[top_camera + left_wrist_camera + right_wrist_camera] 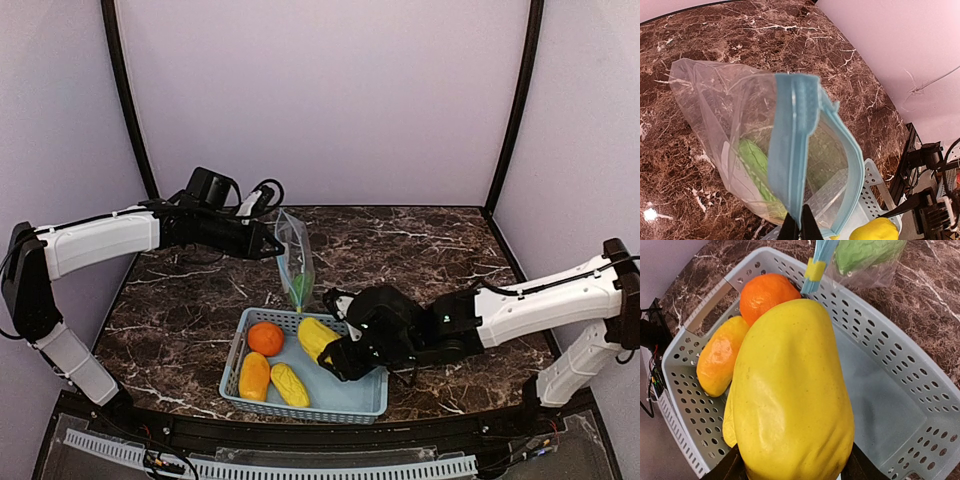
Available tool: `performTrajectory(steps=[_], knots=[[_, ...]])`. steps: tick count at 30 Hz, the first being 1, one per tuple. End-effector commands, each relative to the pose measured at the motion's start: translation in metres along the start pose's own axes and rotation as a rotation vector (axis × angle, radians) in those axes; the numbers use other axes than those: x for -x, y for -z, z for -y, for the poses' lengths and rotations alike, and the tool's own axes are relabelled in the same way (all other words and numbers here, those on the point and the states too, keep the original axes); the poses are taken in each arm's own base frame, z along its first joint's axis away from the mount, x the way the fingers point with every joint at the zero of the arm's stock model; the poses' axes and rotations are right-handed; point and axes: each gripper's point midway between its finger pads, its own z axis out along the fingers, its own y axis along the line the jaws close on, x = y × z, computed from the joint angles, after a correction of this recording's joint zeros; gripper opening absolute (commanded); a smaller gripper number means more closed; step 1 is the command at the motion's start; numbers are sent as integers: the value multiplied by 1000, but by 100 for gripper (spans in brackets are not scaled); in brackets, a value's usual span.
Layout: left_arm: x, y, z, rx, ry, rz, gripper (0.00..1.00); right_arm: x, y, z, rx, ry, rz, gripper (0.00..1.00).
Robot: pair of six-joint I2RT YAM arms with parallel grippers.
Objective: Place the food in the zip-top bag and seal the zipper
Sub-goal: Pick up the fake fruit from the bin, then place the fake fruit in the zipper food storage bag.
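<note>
Overhead, a dark brown marbled counter (420,250) fills the floor of a pale-walled booth. Two white and black arms reach in from its near corners.

The left gripper (272,243) hovers over the middle of the counter with its jaws pressed together, pinching the top of a zip-top bag (293,250). The right gripper (340,356) is low over the near edge, its jaws clamped on a plump yellow fruit (316,336). In the right wrist view that fruit (790,390) fills most of the picture, with a dark finger (722,471) against each side.

A light blue perforated basket (345,400) sits at the near edge, slightly left of centre. A round orange (265,338) lies in its far left corner. Two more yellow fruits lie side by side in its near left corner – one deeper orange-yellow (254,376), one brighter (290,384).

The clear, crinkly bag stands upright just beyond the basket's far rim; whether its bottom rests on the counter cannot be told. A slim green pod (757,170) lies inside it, low down.

The zipper (790,150), a thin light blue strip, bows apart into a loop, so the mouth gapes – the left jaws grip one end of it. A small yellow tab (815,269) sits on the strip.
</note>
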Motion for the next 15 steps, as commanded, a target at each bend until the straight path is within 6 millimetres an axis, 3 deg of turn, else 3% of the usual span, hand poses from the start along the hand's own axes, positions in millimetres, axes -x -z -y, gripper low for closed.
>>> performTrajectory(steps=[1,9,15], knots=[[6,7,20,-49,-59,21,1,24,22,2,-30,-31,77,47],[3,4,26,-59,-80,14,1,82,37,-2,-16,-100,172,46],[0,2,30,-65,-86,6,1,111,37,7,-22,-159,220,46]])
